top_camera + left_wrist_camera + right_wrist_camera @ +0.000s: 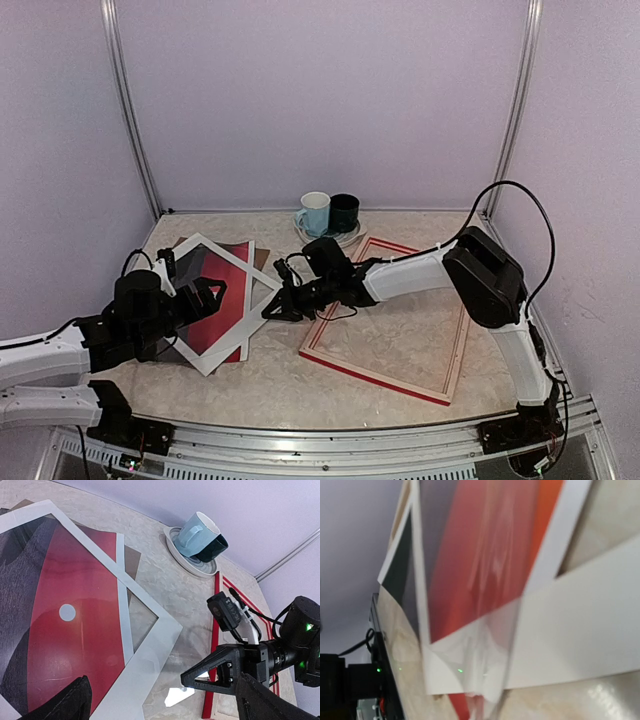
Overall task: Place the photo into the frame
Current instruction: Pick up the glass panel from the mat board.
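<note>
Two grippers at work, from above: left gripper [190,280] spread wide over the photo [225,312], lying under the mat [240,263] at 9 o'clock on the table. At the mat's 3 o'clock corner, right gripper [278,310] pinched shut; cannot tell on what. Flat at 3 o'clock, frame [380,377]; at 12, cups [330,213].

Left wrist: own fingers [60,702] wide apart, photo [75,630] at 9, frame [214,650] at 3, right gripper [184,680] closed between them.

Right wrist: photo [480,545] and mat [580,645] close up, blurred.
</note>
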`<act>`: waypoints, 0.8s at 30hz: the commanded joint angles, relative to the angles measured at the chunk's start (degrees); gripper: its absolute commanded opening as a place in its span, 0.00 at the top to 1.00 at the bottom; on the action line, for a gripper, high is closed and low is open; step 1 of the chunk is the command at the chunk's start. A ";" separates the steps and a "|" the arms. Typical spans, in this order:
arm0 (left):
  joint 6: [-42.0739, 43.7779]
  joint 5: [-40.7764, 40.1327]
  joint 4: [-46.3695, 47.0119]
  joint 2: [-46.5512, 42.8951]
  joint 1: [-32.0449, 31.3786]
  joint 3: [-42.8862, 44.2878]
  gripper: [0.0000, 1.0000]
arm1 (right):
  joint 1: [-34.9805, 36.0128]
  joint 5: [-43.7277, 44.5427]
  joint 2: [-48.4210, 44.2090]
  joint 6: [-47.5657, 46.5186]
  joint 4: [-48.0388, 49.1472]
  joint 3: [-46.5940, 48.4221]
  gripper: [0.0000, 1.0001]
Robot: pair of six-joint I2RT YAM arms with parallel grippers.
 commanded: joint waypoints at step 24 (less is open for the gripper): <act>-0.35 -7.68 -7.24 -7.75 -0.47 -0.80 0.01 | -0.09 6.86 -17.31 -12.16 0.51 -9.74 1.00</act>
